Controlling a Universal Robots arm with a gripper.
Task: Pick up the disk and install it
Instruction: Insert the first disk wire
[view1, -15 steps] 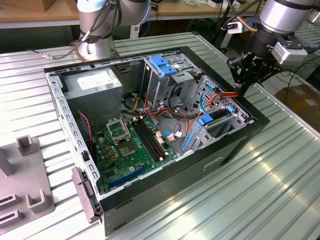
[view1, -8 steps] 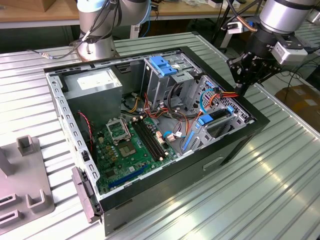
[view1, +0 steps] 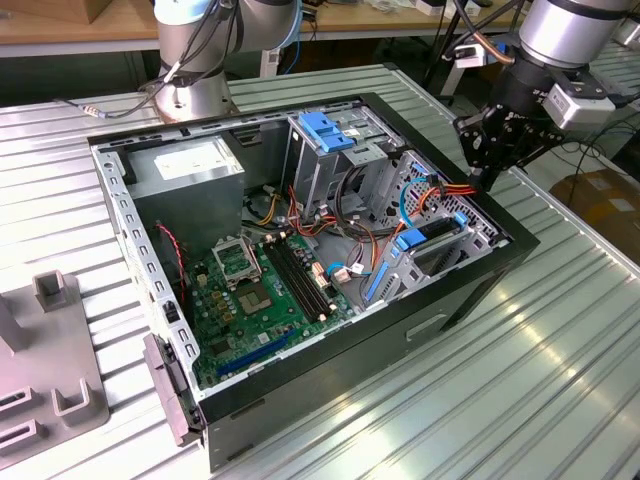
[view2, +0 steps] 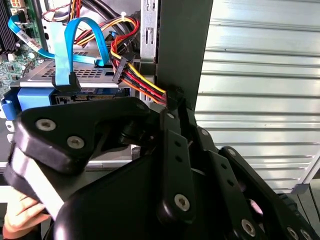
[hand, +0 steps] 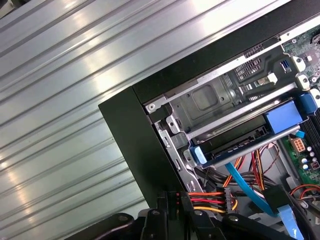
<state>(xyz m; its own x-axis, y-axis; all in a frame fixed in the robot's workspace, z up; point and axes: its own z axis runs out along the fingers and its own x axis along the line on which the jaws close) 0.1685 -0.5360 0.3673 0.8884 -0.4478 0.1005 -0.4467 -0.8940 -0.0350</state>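
Apparently, the disk (hand: 240, 143) sits in its bay (hand: 210, 97); I judge installation near complete, gripper (view1: 487, 178) near it, jaws together, holding the power wires.

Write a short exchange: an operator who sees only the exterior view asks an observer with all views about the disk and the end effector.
Operator: Is the disk in its bay?
Observer: In the first wrist view the disk lies inside the corner cage, its blue rail tabs showing.
Operator: Where is the end effector?
Observer: In the second wrist view the end effector is at the case wall, and red and yellow wires run right up to it.
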